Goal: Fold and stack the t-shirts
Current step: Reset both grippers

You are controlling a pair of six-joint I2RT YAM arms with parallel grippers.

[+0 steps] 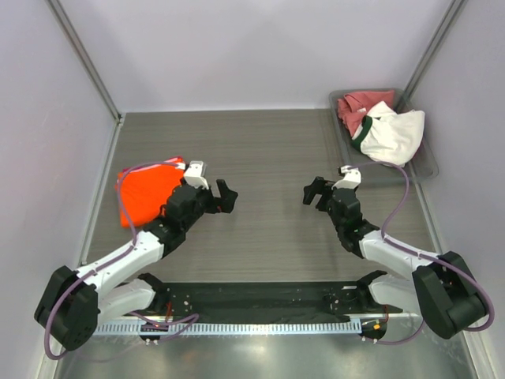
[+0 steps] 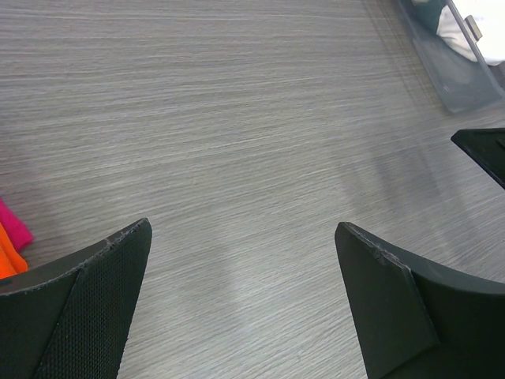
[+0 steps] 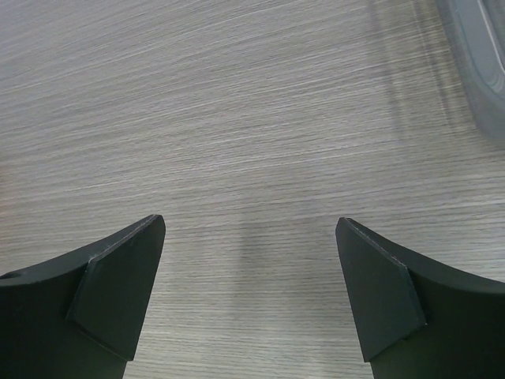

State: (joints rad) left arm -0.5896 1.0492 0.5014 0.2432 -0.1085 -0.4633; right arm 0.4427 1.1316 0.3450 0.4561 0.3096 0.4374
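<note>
A folded bright orange t-shirt lies at the table's left side, with a magenta edge showing beside orange cloth in the left wrist view. A dusty rose-red t-shirt and a white t-shirt with a dark green collar lie crumpled in a grey bin at the back right. My left gripper hovers open just right of the orange shirt, empty. My right gripper is open over bare table, left of the bin, also empty.
The bin's translucent wall shows at the top right of the left wrist view, and its corner in the right wrist view. Grey walls enclose the wood-grain table. A black rail runs along the near edge between the arm bases.
</note>
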